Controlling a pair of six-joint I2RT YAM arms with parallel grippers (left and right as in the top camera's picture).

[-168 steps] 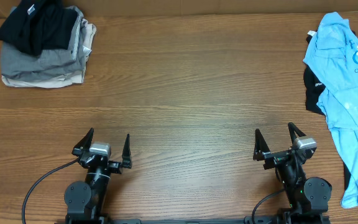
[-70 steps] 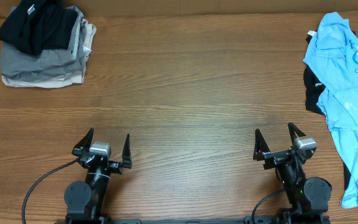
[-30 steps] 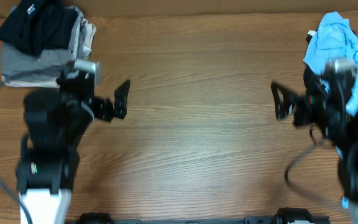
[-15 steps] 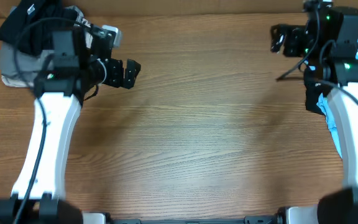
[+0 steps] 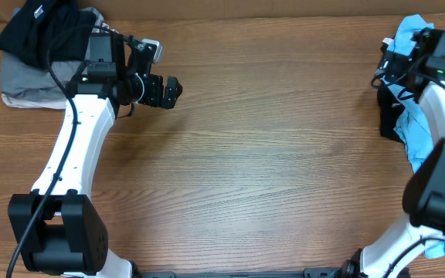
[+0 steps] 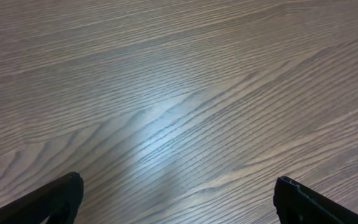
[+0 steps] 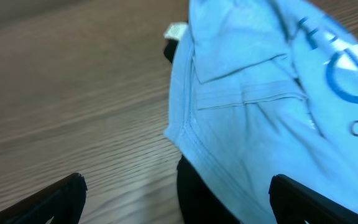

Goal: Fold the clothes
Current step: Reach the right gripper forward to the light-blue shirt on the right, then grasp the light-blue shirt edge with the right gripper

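Note:
The light-blue T-shirt (image 5: 422, 133) lies crumpled at the table's right edge, with the black garment (image 5: 389, 116) partly under it. In the right wrist view the shirt (image 7: 260, 106) fills the right half, its hem over the black garment (image 7: 199, 193). My right gripper (image 5: 402, 52) hovers over the shirt's upper left edge, open and empty (image 7: 176, 199). My left gripper (image 5: 168, 91) is open and empty over bare wood (image 6: 176, 199) at the upper left, far from the shirt.
A stack of folded clothes stands in the far left corner, black (image 5: 37, 31) on top of grey (image 5: 33, 77), just left of the left arm. The wooden table (image 5: 269, 162) spreads between the arms. A small white tag (image 7: 176, 30) shows by the shirt.
Both arms have risen from their rest pose at the front edge and reached to the back. The right gripper has moved right onto the shirt's edge; the left gripper has shifted slightly right.

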